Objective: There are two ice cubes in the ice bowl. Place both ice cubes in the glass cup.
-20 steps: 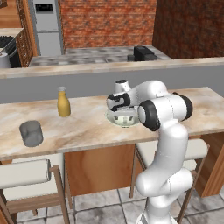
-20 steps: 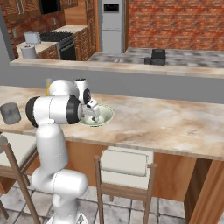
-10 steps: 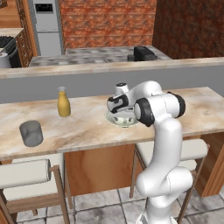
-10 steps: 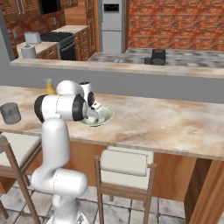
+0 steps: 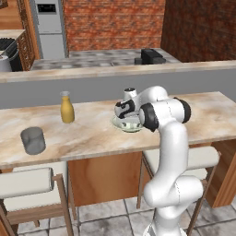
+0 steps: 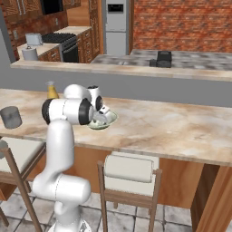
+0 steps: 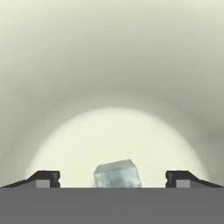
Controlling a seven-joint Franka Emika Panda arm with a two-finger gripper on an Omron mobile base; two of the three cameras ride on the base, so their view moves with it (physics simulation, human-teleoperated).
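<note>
One ice cube (image 7: 117, 174) is sitting at the bottom centre of the hand view, between the two dark fingertips (image 7: 43, 178), which are standing wide apart and not touching it. The gripper (image 7: 113, 179) is hanging spread inside the ice bowl (image 7: 109, 70), holding nothing. The cube is looking translucent, whitish-grey, with sharp edges and one corner tilted up. The bowl's inside is reading as smooth, pale greenish-white, curving up all around the frame.

In the left base view the ice bowl (image 5: 126, 125) is sitting at frame centre on the marbled beige counter (image 5: 87, 133), with the white arm's hand reaching down into it. The glass cup (image 5: 33, 140), a short grey translucent cylinder, is standing at the left of the frame, well apart from the bowl. A yellow bottle (image 5: 67, 108) with a white cap is standing between them, further back.

In the right base view the bowl (image 6: 102, 121) is showing left of centre, the cup (image 6: 10, 117) at the far left edge.
</note>
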